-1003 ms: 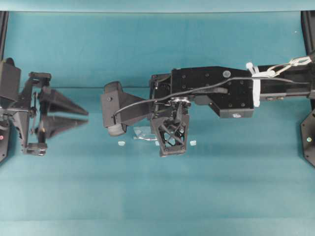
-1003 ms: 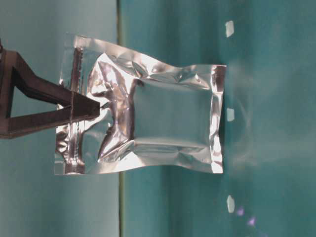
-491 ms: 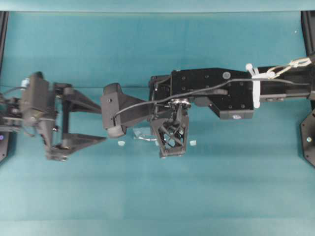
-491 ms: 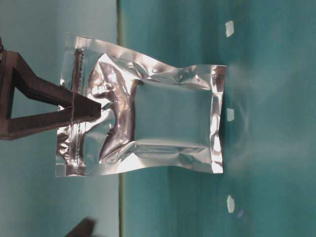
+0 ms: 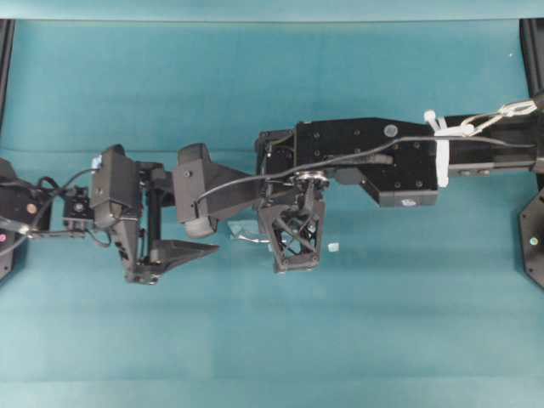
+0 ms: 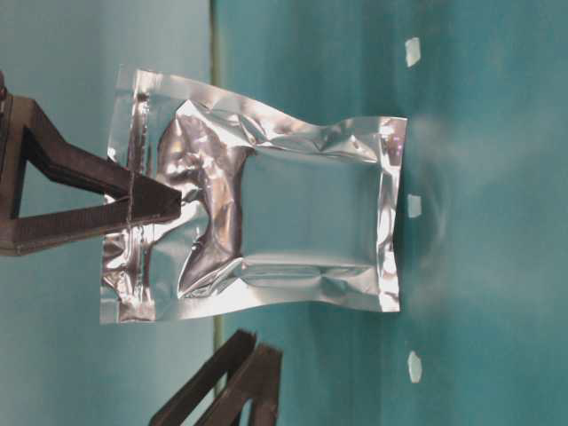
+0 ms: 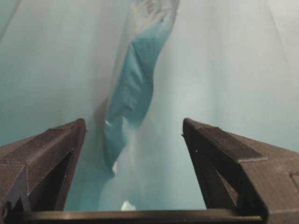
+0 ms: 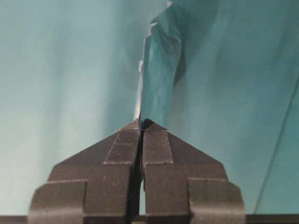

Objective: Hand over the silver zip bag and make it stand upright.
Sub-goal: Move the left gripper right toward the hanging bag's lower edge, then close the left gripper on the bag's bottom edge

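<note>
Silver foil: bag (image 6: 266, 200), crinkled, rectangular, flat sealed edges round a duller middle panel. Hangs by its zip end, long axis vertical; the table-level view is turned on its side, so the bench (image 6: 497, 213) stands at the right of that picture and the bag's bottom seam lies touching it or just above, which of the two cannot be told. Seen from overhead the bag is edge-on, only a pale sliver (image 5: 244, 230) below the right arm's wrist.

Holder: right pincer (image 8: 141, 128), pointing down, jaws pressed together on the bag's top edge; the foil runs away from the tips as a thin upright sheet.

Approaching: left pincer (image 5: 174, 212), level, jaws spread wide, one visible and the other tucked under the right arm's camera housing. It lies to the left of the bag in the overhead view, tips aimed at it, near but apart. In its wrist view the bag (image 7: 135, 79) stands edge-on between the two fingers (image 7: 51, 154), ahead of the tips, slightly toward the left one.

Judgement: the bag's thin edge faces the open gap, so a straight advance would bring foil between the jaws; the left arm is the receiver, the right the nearer, being in contact.

Also present: small pale bits (image 6: 413, 51) on the bench.
</note>
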